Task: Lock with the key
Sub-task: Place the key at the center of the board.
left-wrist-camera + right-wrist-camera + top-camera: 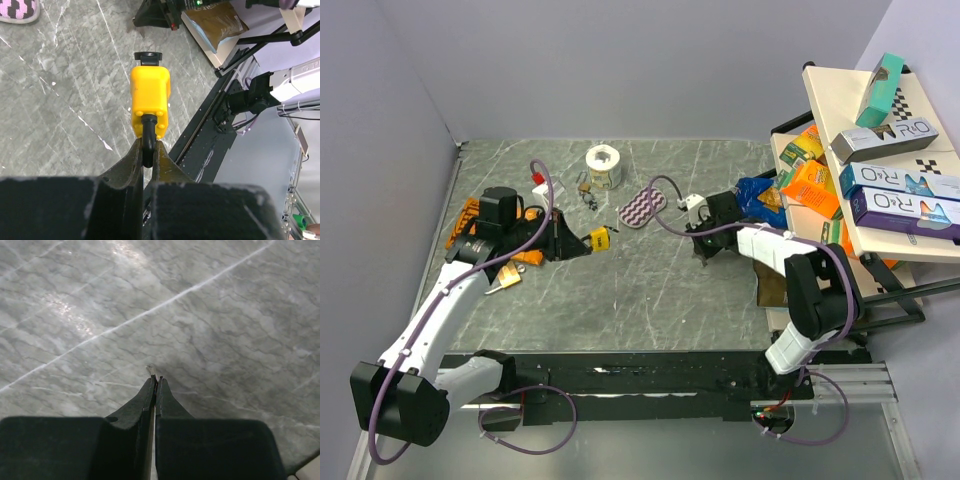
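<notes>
A yellow padlock [601,240] hangs in the air over the table's middle left. My left gripper [583,243] is shut on its black shackle [148,142]. In the left wrist view the padlock body [149,102] points away from the fingers, with a black cap [149,58] at its far end. My right gripper [704,250] points down at the marble table, right of the padlock and apart from it. In the right wrist view it [156,382] is shut on a thin metal key whose tip [152,370] sticks out just past the fingertips, close over the table.
A white tape roll [605,163], a small bunch of metal pieces [586,190] and a striped pouch [643,207] lie at the back. Orange items [470,215] sit at the left. Snack bags [810,185] and boxes [900,190] fill a rack at the right.
</notes>
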Controlling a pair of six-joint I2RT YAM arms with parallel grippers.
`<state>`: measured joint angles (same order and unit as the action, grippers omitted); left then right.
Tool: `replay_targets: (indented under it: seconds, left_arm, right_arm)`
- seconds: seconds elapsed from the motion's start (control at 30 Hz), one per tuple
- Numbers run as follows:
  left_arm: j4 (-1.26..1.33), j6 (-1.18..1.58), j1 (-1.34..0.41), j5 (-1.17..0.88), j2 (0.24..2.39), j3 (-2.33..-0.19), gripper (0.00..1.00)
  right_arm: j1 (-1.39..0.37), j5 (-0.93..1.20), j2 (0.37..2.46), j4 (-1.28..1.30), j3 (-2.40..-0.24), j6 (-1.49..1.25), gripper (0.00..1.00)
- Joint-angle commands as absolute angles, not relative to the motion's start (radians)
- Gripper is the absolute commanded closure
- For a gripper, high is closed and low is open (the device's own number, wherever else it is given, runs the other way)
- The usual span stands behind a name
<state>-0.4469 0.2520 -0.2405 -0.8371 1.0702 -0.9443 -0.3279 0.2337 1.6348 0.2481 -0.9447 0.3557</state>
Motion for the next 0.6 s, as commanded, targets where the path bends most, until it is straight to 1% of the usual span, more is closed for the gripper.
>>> replay_targets:
  seconds: [0.0, 0.07, 0.17, 0.2, 0.27, 0.3, 0.4, 0.5, 0.53, 0.57]
  left_arm:
    - [-0.408, 0.233, -0.239, -0.871, 1.037, -0.973, 0.99]
    - [-0.396, 0.241, -0.239, -0.876, 1.039, -0.966, 0.99]
    - [-0.397, 0.241, -0.239, -0.882, 1.040, -0.963, 0.99]
    - [-0.400, 0.236, -0.239, -0.882, 1.042, -0.965, 0.99]
    - [-0.410, 0.233, -0.239, -0.882, 1.045, -0.965, 0.99]
    - [-0.410, 0.232, -0.239, -0.881, 1.046, -0.965, 0.99]
    - [-0.397, 0.241, -0.239, -0.891, 1.045, -0.956, 0.99]
    - [-0.405, 0.224, -0.239, -0.922, 1.042, -0.957, 0.99]
    - [-0.411, 0.209, -0.239, -0.961, 1.042, -0.962, 0.99]
    - [-0.431, 0.163, -0.239, -0.983, 1.040, -0.966, 0.99]
  right_arm:
    - [-0.293, 0.262, 1.663, 0.256, -0.999, 0.385, 1.00]
    - [-0.285, 0.259, 1.677, 0.262, -1.011, 0.377, 1.00]
    - [-0.278, 0.282, 1.675, 0.270, -1.020, 0.374, 0.86]
    - [-0.279, 0.293, 1.666, 0.276, -1.020, 0.373, 0.80]
    - [-0.279, 0.307, 1.657, 0.275, -1.023, 0.367, 0.73]
    - [-0.278, 0.317, 1.652, 0.276, -1.026, 0.361, 0.66]
    - [-0.279, 0.321, 1.648, 0.294, -1.054, 0.348, 0.62]
    - [-0.281, 0.345, 1.615, 0.331, -1.086, 0.336, 0.56]
    - [-0.288, 0.377, 1.602, 0.348, -1.092, 0.331, 0.54]
    - [-0.288, 0.400, 1.562, 0.354, -1.103, 0.322, 0.48]
